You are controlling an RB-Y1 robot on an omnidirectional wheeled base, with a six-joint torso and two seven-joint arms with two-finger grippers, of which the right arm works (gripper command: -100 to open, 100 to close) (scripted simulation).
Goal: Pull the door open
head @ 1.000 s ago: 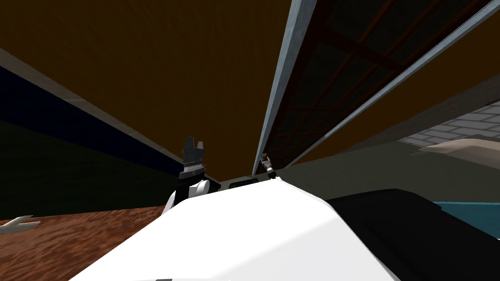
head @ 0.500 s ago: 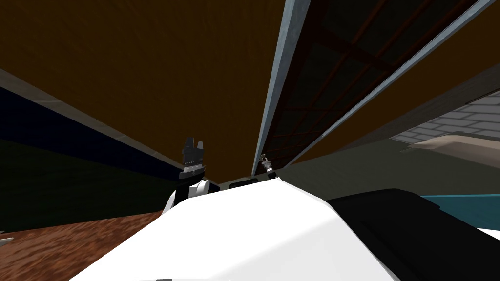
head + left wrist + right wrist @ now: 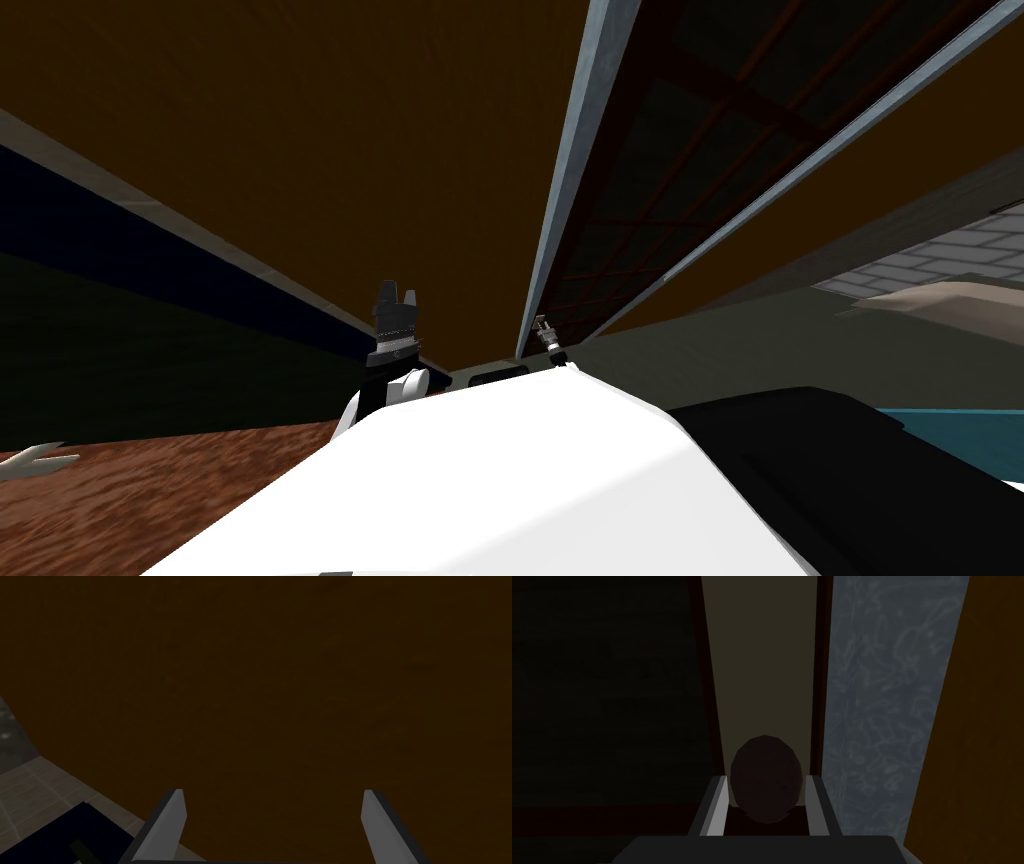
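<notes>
Right jaws closed on the round dark door knob [image 3: 767,768], 1 finger [image 3: 717,803] pressed against each side of it. The knob sits on a pale upright strip of the door [image 3: 762,666], just beside the mottled grey door frame [image 3: 882,701]. A brown wall [image 3: 977,726] lies beyond the frame. In the head view the door panel is dark with a reddish lattice, and the knob is low on its near edge.

Left jaws spread wide, holding nothing, both fingers [image 3: 172,816] aimed at the flat brown wall. Left arm is held up, well apart from the knob. Red-brown floor [image 3: 150,490] below.
</notes>
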